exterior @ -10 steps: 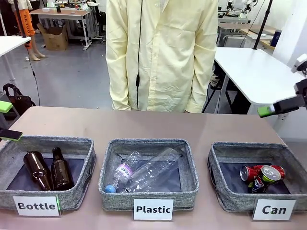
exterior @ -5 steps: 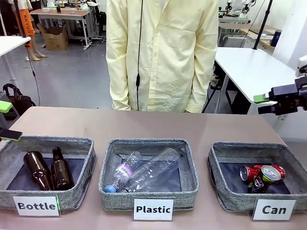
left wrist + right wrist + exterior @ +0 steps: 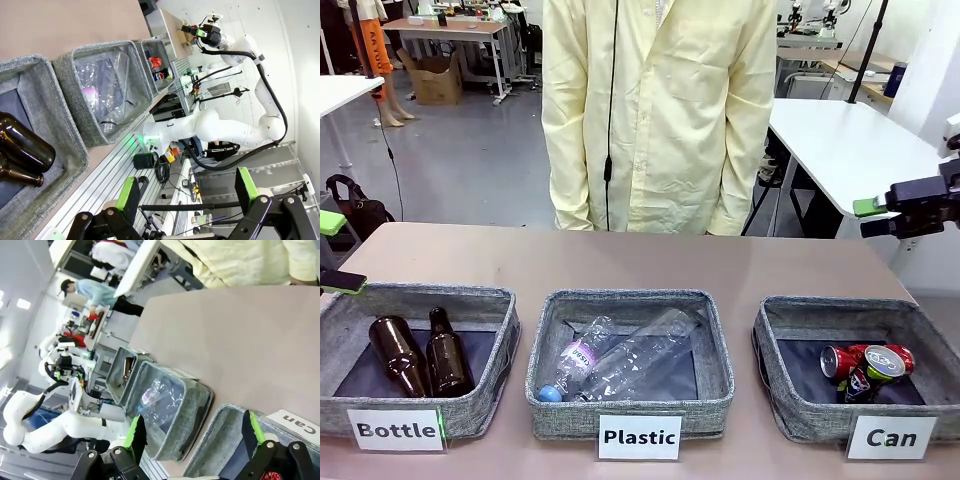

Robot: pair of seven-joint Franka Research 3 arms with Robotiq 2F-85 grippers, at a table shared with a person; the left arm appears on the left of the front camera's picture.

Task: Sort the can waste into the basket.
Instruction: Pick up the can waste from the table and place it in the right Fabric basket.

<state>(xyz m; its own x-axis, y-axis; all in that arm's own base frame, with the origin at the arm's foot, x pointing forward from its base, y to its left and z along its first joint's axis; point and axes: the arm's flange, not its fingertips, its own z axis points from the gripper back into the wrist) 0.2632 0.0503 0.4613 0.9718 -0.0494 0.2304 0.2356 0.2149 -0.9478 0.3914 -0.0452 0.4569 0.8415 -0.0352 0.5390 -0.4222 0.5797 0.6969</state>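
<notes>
The grey Can basket (image 3: 775, 345) stands at the front right with its white label. Inside it lie the dented red can (image 3: 844, 358) and the dark can with a silver top (image 3: 877, 369), touching each other. My right gripper (image 3: 872, 218) hangs open and empty well above the table, beyond the basket's far right corner. In the right wrist view, the right gripper (image 3: 194, 430) is open over the Can basket (image 3: 220, 437). My left gripper (image 3: 335, 252) is open at the left edge, above the Bottle basket; its own view shows the left gripper (image 3: 187, 187) empty.
The Plastic basket (image 3: 548, 360) with clear bottles stands in the middle. The Bottle basket (image 3: 502, 345) with two brown bottles (image 3: 420, 352) is at the left. A person in a pale yellow shirt (image 3: 660, 110) stands at the far side. Bare table lies behind the baskets.
My right gripper has risen a little and turned at the right edge. The cans, baskets, left gripper and person have stayed where they were.
</notes>
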